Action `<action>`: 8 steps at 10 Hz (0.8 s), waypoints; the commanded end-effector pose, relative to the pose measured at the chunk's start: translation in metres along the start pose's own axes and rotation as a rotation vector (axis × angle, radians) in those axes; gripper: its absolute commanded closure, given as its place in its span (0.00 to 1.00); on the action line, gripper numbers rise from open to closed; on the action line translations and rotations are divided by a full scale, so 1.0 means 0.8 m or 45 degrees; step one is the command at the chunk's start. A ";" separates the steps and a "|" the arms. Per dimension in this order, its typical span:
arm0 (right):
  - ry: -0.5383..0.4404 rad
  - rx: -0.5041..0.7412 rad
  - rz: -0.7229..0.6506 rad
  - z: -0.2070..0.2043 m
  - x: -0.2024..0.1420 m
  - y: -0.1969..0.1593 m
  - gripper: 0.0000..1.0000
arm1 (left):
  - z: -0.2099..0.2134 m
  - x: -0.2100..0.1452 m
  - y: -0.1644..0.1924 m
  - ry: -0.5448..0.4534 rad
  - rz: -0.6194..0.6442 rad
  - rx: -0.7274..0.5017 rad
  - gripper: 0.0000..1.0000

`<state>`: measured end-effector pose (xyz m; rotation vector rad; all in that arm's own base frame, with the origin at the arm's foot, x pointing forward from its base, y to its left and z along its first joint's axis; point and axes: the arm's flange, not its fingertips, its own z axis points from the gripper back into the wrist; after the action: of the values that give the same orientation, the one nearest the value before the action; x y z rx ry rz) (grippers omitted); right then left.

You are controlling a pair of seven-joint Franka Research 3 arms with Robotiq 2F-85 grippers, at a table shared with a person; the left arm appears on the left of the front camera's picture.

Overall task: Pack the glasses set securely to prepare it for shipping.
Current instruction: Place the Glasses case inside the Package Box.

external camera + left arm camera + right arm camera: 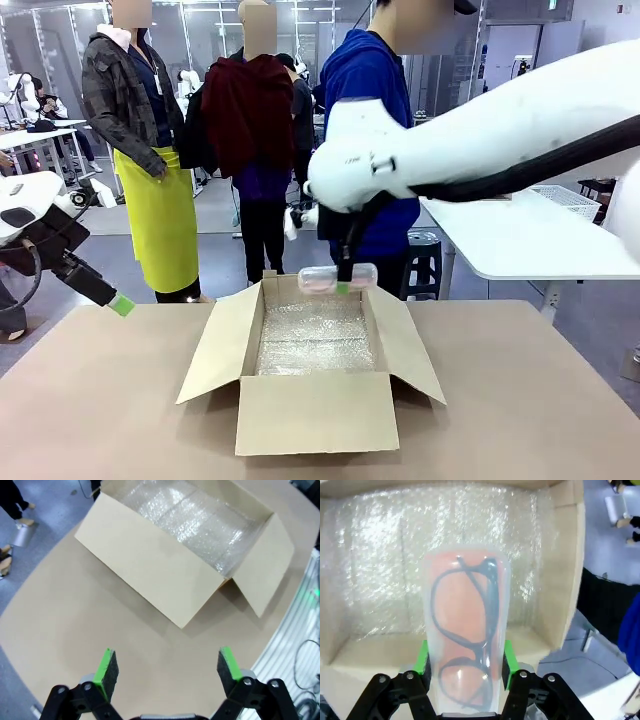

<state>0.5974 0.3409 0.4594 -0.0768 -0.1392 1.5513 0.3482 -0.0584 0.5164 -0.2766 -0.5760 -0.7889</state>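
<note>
My right gripper (343, 287) is shut on a translucent pink glasses case (337, 278) and holds it level above the far rim of the open cardboard box (310, 410). The right wrist view looks down on the pink case (465, 630), dark-framed glasses showing inside, clamped between the green pads (508, 666) of my right gripper (465, 672) over the bubble-wrap lining (385, 575). My left gripper (164, 672) stands open over bare table, to the left of the box (165, 580); in the front view it hangs at the left edge (120, 305).
The box flaps are spread outward on the brown table (520, 400). A person in a blue top (375, 110) stands just behind the box at the far side. Other people stand farther back, and a white table (520, 240) is at the right.
</note>
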 end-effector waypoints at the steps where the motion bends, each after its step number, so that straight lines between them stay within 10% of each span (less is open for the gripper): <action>1: 0.043 -0.037 -0.012 -0.045 0.030 -0.033 0.69 | 0.001 0.000 0.002 -0.015 -0.002 -0.009 0.00; 8: -0.045 0.073 -0.021 -0.141 0.026 -0.051 0.69 | 0.001 0.000 0.002 -0.015 -0.002 -0.009 0.00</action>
<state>0.6544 0.3622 0.3487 -0.0441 -0.1208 1.5483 0.3482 -0.0582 0.5165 -0.2760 -0.5762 -0.7880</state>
